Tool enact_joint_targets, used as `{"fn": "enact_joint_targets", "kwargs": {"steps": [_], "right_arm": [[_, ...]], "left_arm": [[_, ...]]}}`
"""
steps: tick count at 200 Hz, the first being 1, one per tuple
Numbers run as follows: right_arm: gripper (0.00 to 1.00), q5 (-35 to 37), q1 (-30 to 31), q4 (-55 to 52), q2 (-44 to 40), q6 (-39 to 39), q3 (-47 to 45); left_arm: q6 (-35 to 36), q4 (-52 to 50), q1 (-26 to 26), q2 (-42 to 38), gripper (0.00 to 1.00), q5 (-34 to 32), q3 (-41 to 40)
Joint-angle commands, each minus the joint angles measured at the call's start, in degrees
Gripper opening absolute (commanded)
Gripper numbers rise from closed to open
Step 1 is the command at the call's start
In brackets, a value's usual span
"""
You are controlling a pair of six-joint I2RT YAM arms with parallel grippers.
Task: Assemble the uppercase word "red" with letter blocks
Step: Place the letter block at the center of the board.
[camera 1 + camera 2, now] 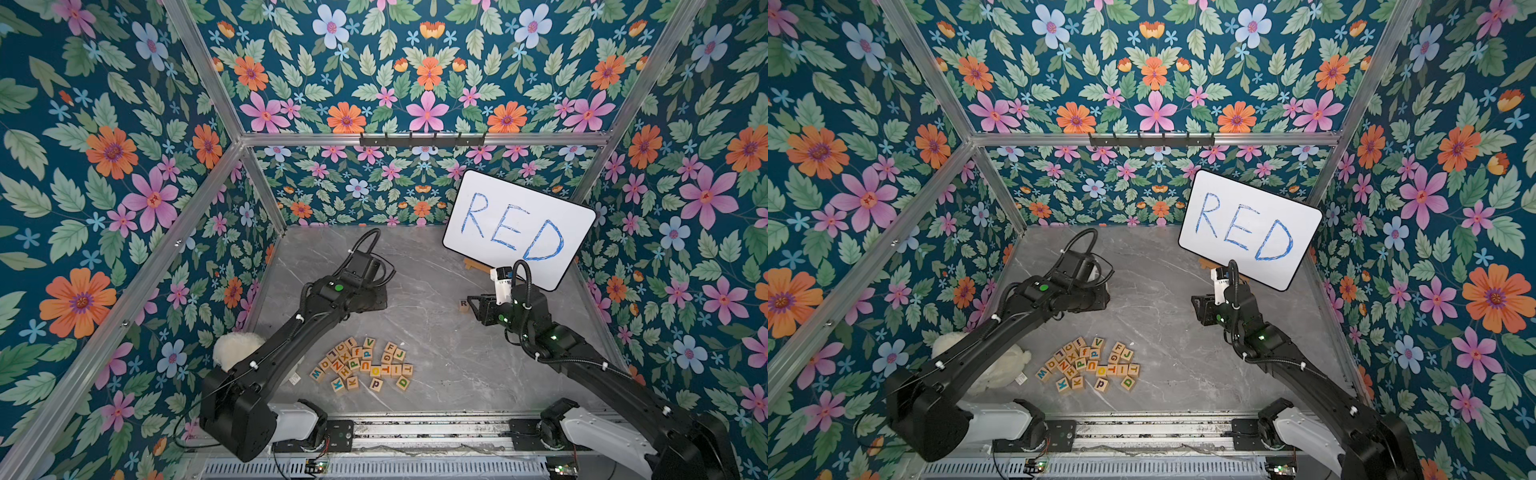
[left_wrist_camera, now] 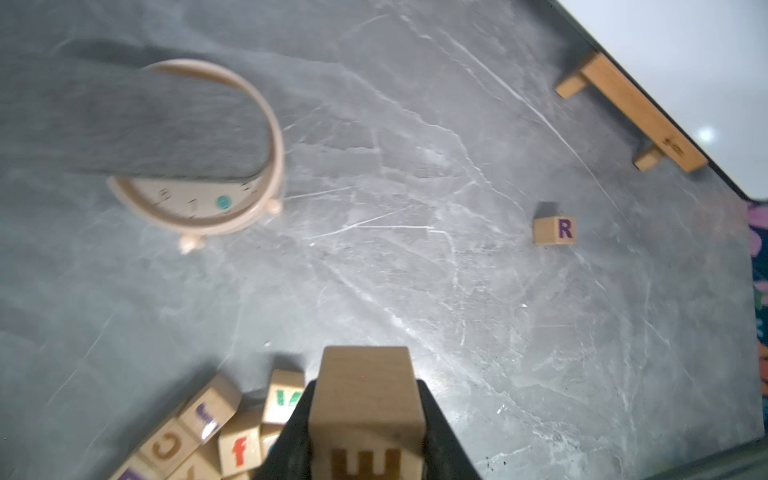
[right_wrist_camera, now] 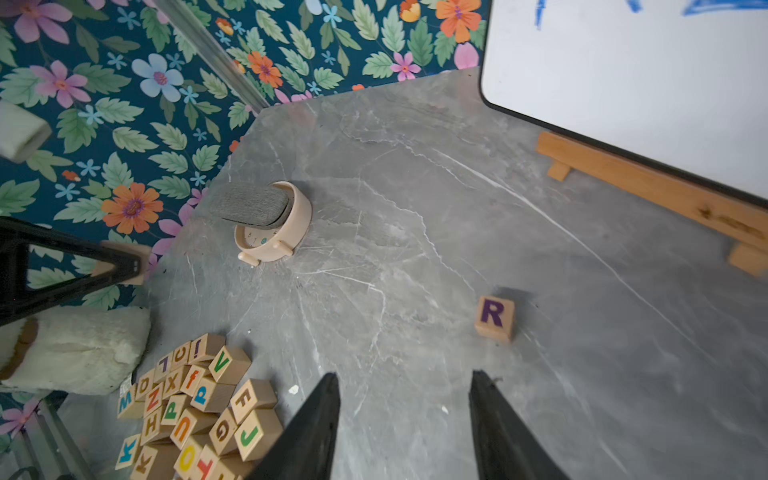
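My left gripper (image 2: 368, 409) is clamped on a light-wood cube with a brownish-orange E (image 2: 365, 386), which I hold clear of the grey marble-look table (image 2: 415, 208). My right gripper (image 3: 405, 378) has its jaws apart with nothing between them. It is well above and away from the light-wood cube with a dark-purple R (image 3: 494, 318), which sits alone near the white board's wooden easel (image 3: 648, 187). The light-wood cube with a green D (image 1: 403, 381) lies at the edge of the heap of letter blocks (image 1: 357, 365).
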Motion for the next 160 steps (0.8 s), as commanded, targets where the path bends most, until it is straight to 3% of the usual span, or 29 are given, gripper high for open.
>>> {"fn": "enact_joint_targets", "kwargs": {"steps": [1,36,74,112,160], "right_arm": [[0.54,6.3,0.0,-15.2,-6.2,5.6,-0.5],[0.54,8.9,0.0,-29.1,-12.1,11.0,-0.4],[0.54,6.8,0.0,-32.4,-16.4,14.3,-1.8],[0.54,4.6,0.0,-33.2,-13.8,13.9,-2.8],[0.57,1.1,0.6,-30.6,-8.2,12.0,-4.3]], "left_arm": [[11.2,3.5,-4.8,4.6,0.0,0.9,3.5],[17.9,3.0,-12.2,12.6,0.0,0.0,5.1],[18.7,4.3,-16.8,19.6,0.0,-0.3,0.7],[17.3,5.2,-20.6,25.4,0.0,-4.2,-1.1],[16.4,8.0,-21.2,26.5,0.0,-5.3,-2.8]]}}
